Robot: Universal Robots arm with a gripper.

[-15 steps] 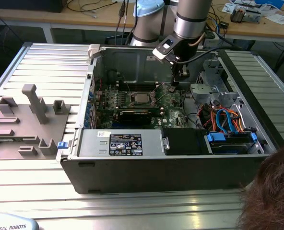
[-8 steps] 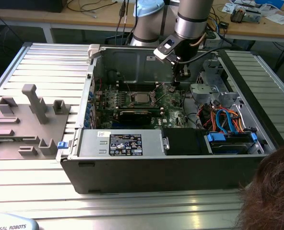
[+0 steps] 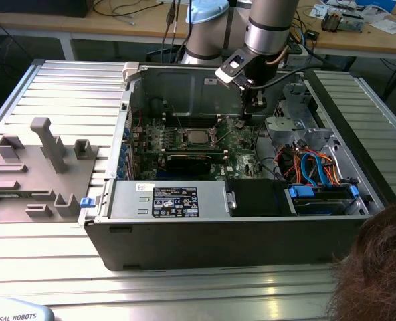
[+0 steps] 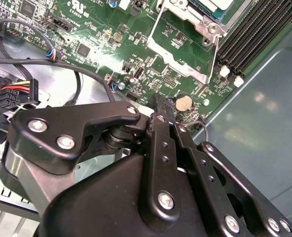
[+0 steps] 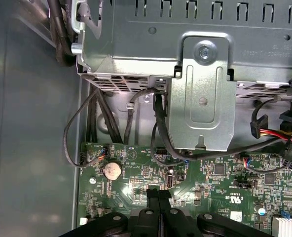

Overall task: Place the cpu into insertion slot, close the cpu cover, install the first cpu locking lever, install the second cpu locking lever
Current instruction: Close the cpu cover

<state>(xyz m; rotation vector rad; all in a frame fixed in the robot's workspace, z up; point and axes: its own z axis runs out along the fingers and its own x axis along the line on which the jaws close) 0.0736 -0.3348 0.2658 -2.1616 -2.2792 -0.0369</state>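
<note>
In the exterior view the cpu (image 3: pixel 196 138), a small silver square, lies in the insertion slot (image 3: pixel 184 142) on the green motherboard (image 3: pixel 241 144) inside the open computer case. The cpu cover (image 4: pixel 185 22) is the silver frame at the socket's corner in the second wrist view; whether it lies fully down I cannot tell. Two thin wire levers (image 3: pixel 216 127) stand up beside the socket. My gripper (image 3: pixel 243 119) is shut, with nothing visible between its fingers. It points down at the board, to the exterior view's right of the socket. Its tip (image 4: pixel 161 103) (image 5: pixel 158 193) is next to a coin battery (image 4: pixel 184 102).
A grey drive cage (image 5: pixel 200 98) and black cables (image 5: pixel 158 128) stand just to the exterior view's right of the gripper. Blue and orange cables (image 3: pixel 315 167) fill the case on the exterior view's right. Grey fixtures (image 3: pixel 44 167) sit on the slatted table (image 3: pixel 184 294). A person's head (image 3: pixel 378 267) is nearby.
</note>
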